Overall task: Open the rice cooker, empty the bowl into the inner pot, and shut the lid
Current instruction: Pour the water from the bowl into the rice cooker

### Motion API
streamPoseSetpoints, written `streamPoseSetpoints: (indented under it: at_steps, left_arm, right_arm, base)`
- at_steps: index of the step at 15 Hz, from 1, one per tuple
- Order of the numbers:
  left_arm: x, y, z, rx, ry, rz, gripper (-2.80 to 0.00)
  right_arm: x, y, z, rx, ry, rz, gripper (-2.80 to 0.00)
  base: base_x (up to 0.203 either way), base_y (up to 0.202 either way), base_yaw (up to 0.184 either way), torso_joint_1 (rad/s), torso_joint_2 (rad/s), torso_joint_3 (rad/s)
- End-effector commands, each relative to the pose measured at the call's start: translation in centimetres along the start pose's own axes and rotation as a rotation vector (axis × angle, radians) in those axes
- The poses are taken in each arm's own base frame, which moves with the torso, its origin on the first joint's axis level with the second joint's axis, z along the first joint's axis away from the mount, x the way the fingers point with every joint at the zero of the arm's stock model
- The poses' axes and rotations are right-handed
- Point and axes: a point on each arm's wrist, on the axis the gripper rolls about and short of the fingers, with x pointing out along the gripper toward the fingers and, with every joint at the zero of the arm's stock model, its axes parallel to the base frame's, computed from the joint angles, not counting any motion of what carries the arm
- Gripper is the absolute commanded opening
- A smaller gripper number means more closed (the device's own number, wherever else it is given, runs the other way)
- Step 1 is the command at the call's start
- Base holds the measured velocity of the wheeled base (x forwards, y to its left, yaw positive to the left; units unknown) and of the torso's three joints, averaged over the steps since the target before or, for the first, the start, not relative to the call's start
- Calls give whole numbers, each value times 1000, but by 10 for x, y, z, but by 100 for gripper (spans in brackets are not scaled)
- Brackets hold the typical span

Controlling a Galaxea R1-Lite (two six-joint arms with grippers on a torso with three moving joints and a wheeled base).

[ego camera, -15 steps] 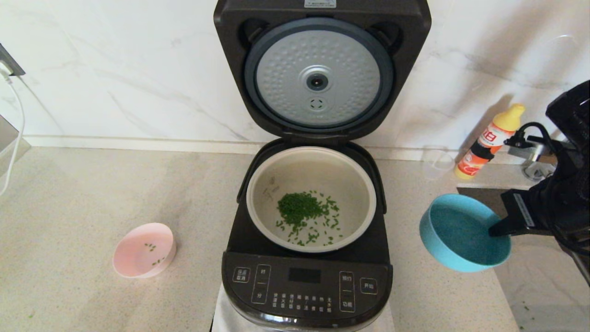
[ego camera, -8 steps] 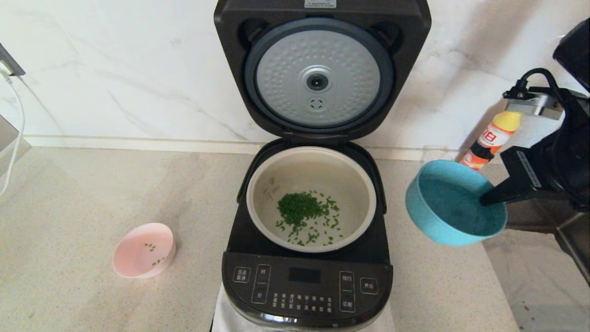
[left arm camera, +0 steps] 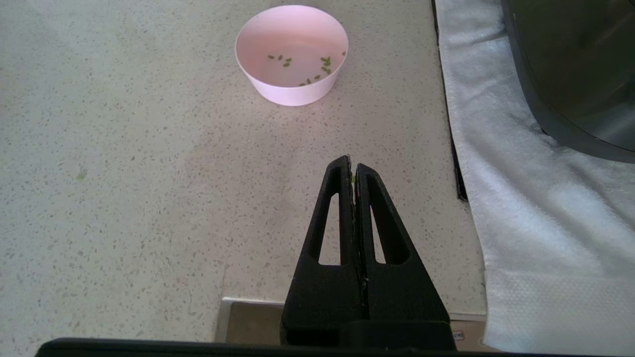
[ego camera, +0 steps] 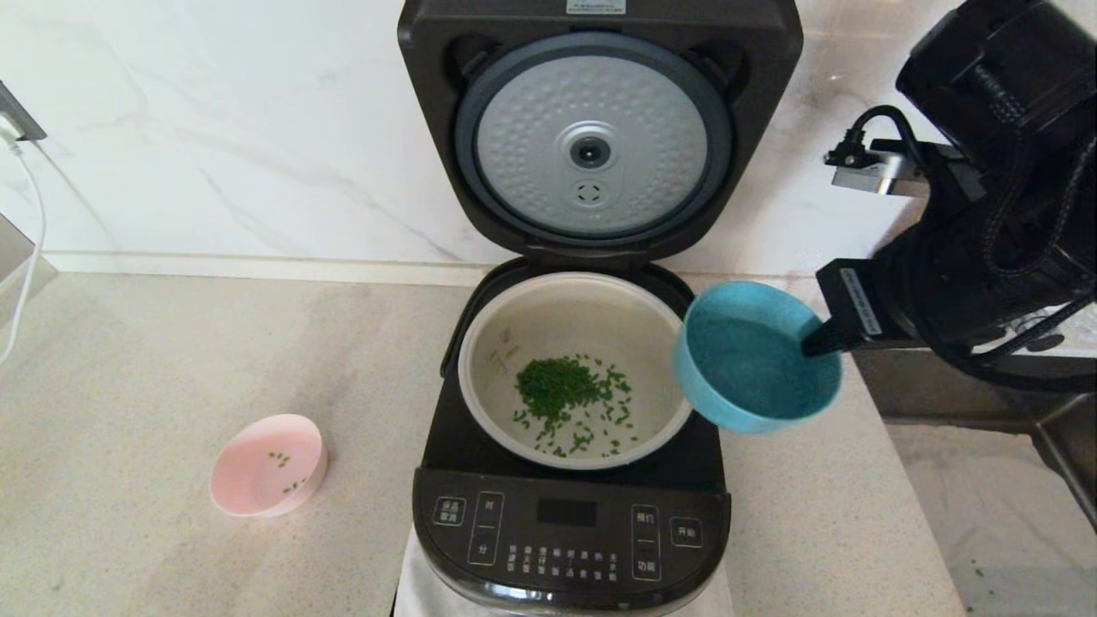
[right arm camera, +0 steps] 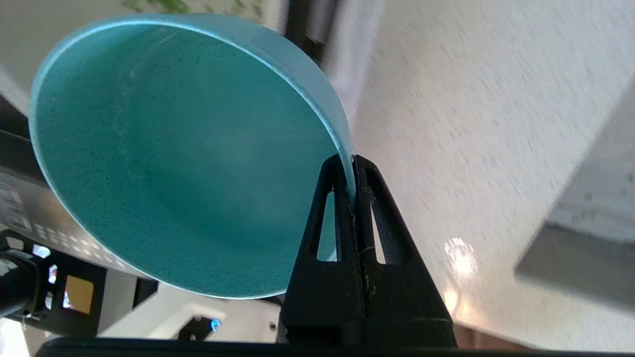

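The black rice cooker (ego camera: pixel 570 531) stands in the middle with its lid (ego camera: pixel 591 146) raised, the dimpled silver disc facing me. The inner pot (ego camera: pixel 578 368) holds a heap of green bits. My right gripper (ego camera: pixel 810 347) is shut on the rim of a blue bowl (ego camera: pixel 754 360), held in the air at the pot's right rim; in the right wrist view the blue bowl (right arm camera: pixel 183 163) is pinched by the right gripper (right arm camera: pixel 351 163). My left gripper (left arm camera: pixel 349 166) is shut and empty, above the counter near a pink bowl (left arm camera: pixel 291 52).
The pink bowl (ego camera: pixel 267 464) with a few green bits sits on the counter left of the cooker. A white cloth (left arm camera: pixel 521 198) lies under the cooker. A sink (ego camera: pixel 986 386) is at the right. A cable (ego camera: pixel 26 231) hangs at the far left.
My right gripper has carried the blue bowl up and to the left, from beside the sink to the right rim of the pot. The right arm now hides the orange bottle.
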Motion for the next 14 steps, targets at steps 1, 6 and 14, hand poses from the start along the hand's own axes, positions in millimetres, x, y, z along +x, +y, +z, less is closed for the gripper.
streamPoseSetpoints:
  at_steps: [1,6,14]
  left_arm:
    - [0,0,0,0,1,0,-280]
    - [0,0,0,0,1,0,-280]
    - [0,0,0,0,1,0,-280]
  right_arm:
    - [6,11,-1,-28,3,11,-280]
    - [18,28,1,-54,-31,36,-280]
    - [42,51,6,-77,-82,60,-280]
  base:
    - [0,0,0,0,0,0]
    - [0,0,0,0,0,0]
    - [0,0,0,0,0,0]
